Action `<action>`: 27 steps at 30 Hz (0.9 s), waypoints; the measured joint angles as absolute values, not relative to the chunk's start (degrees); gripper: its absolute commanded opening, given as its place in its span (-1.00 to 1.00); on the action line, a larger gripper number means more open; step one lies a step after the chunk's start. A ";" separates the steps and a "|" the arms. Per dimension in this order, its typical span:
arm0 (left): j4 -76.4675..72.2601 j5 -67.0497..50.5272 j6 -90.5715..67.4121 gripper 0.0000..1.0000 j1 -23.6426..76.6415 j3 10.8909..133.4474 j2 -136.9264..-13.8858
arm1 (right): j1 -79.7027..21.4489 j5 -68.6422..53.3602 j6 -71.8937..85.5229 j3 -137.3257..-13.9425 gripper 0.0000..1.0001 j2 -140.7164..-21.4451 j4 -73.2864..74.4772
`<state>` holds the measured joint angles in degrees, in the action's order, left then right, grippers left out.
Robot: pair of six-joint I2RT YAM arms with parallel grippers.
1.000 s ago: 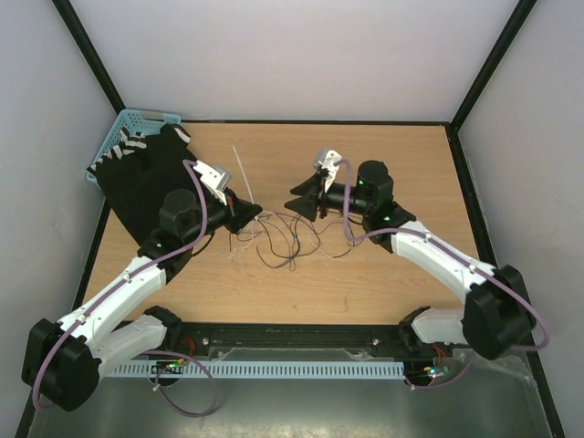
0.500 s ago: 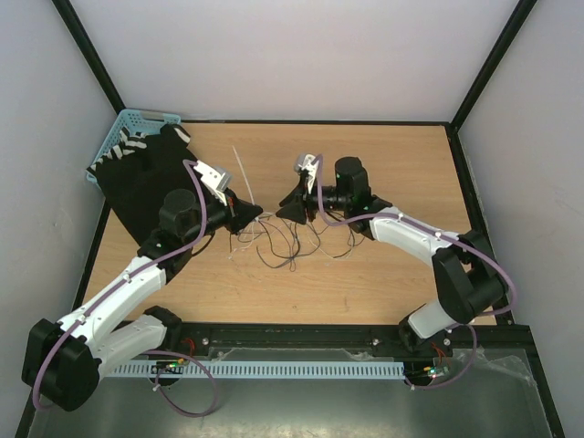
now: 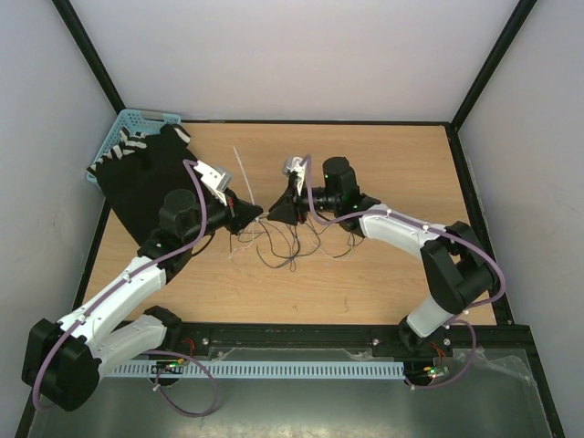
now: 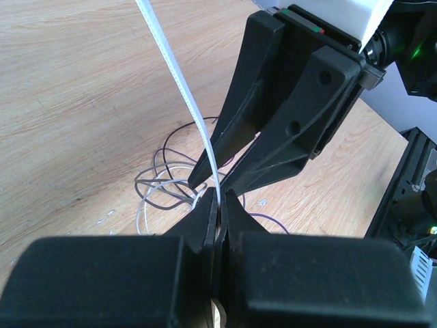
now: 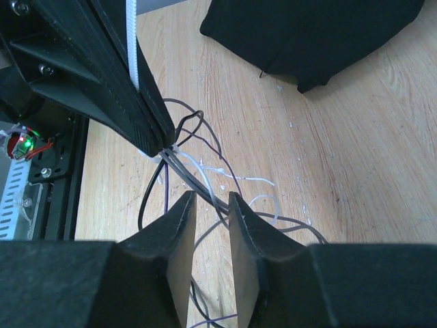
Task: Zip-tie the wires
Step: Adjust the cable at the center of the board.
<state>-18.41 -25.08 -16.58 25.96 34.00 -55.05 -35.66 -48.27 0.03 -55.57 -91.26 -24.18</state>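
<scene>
The wires (image 3: 290,245) lie as thin dark loops on the wooden table between the two arms. My left gripper (image 3: 248,217) is shut on a white zip tie (image 3: 240,173), which rises as a straight strip (image 4: 179,76) from its tips (image 4: 218,198). In the right wrist view the gathered strands (image 5: 193,179) run from the left gripper's tip down into the gap of my right gripper (image 5: 212,193). Its jaws stand apart around them, and whether they touch the strands I cannot tell. The right gripper's fingers (image 4: 287,137) point tip to tip at the left gripper.
A black cloth (image 3: 146,182) covers the table's left side, and a blue basket (image 3: 128,132) sits at the back left corner. A black rail (image 3: 292,336) runs along the near edge.
The right gripper has moved left until it meets the left gripper's tips, and its jaws have narrowed around the strands. The left arm has stayed still with the zip tie.
</scene>
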 measured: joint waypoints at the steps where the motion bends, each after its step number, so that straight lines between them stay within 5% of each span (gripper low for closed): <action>1: -18.41 -25.08 -16.58 -1.00 25.96 34.00 -55.05 | -35.66 -48.31 0.12 -55.92 -0.39 -91.68 -24.23; 10: -18.41 -24.95 -16.58 -1.00 25.96 34.00 -55.07 | -35.66 -49.19 0.54 -56.75 -1.00 -92.82 -24.36; 27: -18.37 -23.70 -17.26 -1.00 24.43 33.98 -55.18 | -34.46 -49.84 -0.25 -56.05 -1.00 -90.28 -22.63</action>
